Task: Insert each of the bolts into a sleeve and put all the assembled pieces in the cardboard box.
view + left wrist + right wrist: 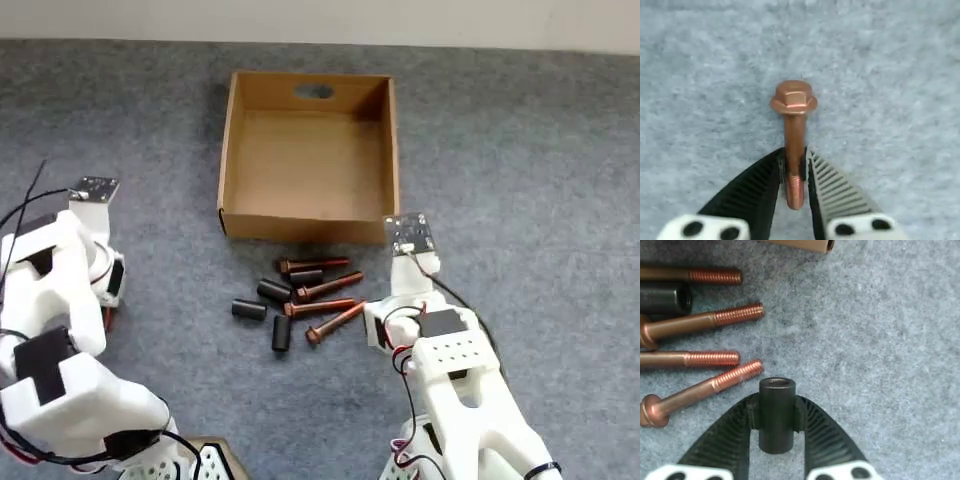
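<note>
Grey cloth is covering the counter (540, 150); the cardboard box (310, 226) is standing empty beyond loose bolts (328, 287) and sleeves (249, 310). My left gripper (795, 161) is clamping a bolt (794, 107) by its shank, head outward. My right gripper (776, 407) is clamping a sleeve (776, 390). I'm judging this the first pairing: next, aligning thread with bore.

— What lies underneath everything?
— A grey worktop (540, 150) with a speckled, felt-like surface. In the high view it runs to every edge except the far one.
— And along the far edge?
— A pale, plain strip (320, 18) across the whole width, meeting the grey in a straight line. Wall or floor, I cannot tell.
— Anything more?
— A small tan corner (225, 446) at the near edge; too little shows to name it.
</note>
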You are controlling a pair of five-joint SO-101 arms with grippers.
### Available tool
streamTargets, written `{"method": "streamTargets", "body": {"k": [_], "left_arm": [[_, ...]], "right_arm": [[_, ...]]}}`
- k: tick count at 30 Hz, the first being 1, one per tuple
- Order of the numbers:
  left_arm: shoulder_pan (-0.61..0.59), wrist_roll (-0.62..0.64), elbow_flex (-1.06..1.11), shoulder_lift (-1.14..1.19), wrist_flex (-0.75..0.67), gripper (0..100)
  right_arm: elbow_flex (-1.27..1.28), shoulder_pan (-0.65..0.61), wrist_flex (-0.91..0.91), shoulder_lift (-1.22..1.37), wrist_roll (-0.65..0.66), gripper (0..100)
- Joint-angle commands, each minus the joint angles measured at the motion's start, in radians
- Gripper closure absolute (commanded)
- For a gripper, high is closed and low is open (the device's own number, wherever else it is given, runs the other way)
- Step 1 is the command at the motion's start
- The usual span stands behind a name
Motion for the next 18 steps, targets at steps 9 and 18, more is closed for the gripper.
{"method": "streamTargets", "body": {"k": [9,18], "left_arm": [[-0.035,-0.018,-0.039,-0.004,-0.015,89],[0.036,-0.018,-0.084,-0.004,-0.008,89]], "right_arm": [[-0.002,-0.007,-0.013,-0.01,-0.005,99.3],[-0.002,-0.007,-0.013,-0.01,-0.005,99.3]]}}
